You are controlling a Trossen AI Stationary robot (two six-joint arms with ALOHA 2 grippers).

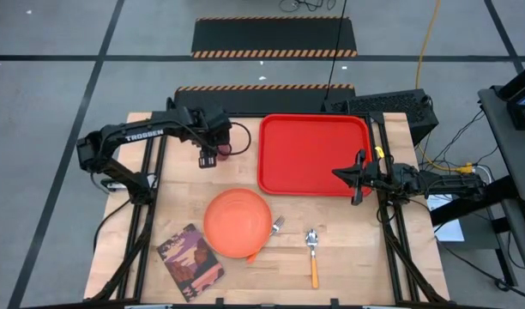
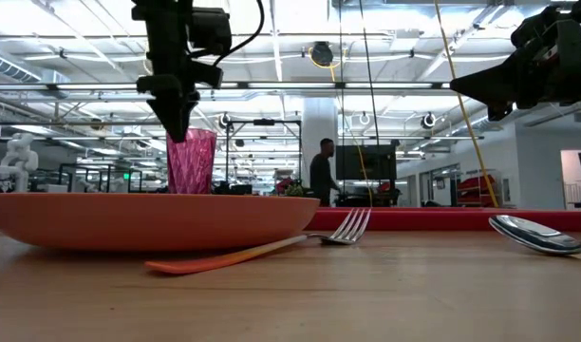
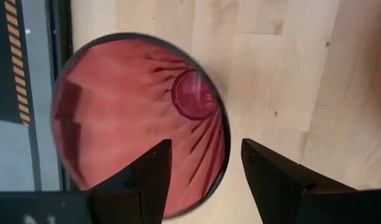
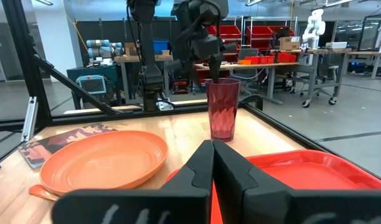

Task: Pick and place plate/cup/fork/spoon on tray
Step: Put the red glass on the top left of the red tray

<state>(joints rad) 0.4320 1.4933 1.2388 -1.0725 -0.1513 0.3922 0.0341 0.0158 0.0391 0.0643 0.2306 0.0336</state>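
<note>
On the wooden table (image 1: 348, 257) there is one round orange plate (image 1: 237, 222), one dark red translucent cup (image 1: 222, 151), one fork (image 1: 274, 228) with an orange handle, one spoon (image 1: 312, 241) with an orange-yellow handle, one large red rectangular tray (image 1: 307, 154), and one maroon patterned book (image 1: 190, 257). Two dark robot arms reach over the table, each ending in one two-finger gripper: left gripper (image 1: 205, 158), right gripper (image 1: 359, 178)

black arms (image 1: 129, 136), white TROSSEN lettering, blk cables
</note>
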